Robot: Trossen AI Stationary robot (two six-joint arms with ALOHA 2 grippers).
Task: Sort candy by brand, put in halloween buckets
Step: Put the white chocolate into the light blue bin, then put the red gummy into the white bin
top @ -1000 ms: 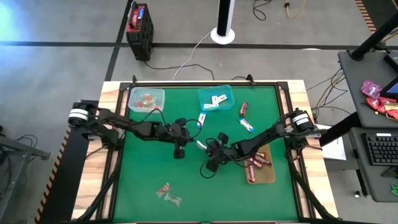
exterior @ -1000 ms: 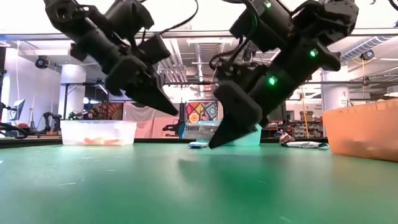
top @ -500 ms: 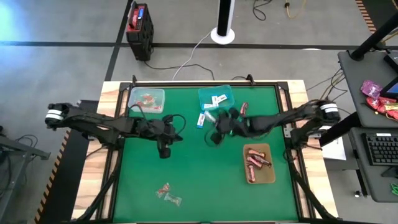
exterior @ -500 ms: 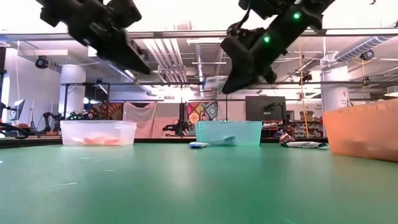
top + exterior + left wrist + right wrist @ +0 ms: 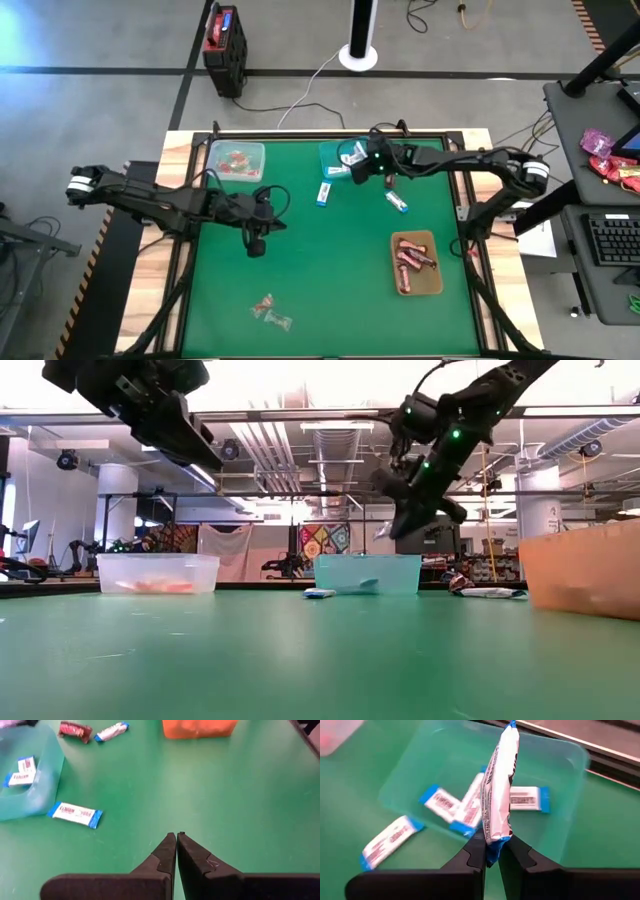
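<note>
Now right fingers (image 5: 492,851) pinching white-and-blue packet (image 5: 499,790), hanging over teal bucket (image 5: 570,780); left fingers (image 5: 176,840) closed empty, hovering above counter (image 5: 240,810).

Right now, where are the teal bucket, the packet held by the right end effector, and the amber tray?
teal bucket (image 5: 570,757): right wrist view, far rim.
held packet (image 5: 499,795): right wrist view, wrapper middle.
amber tray (image 5: 432,284): high view, bare corner.

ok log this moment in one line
right gripper: shut on packet, over teal bucket | left gripper: shut, empty, mid-table
</note>
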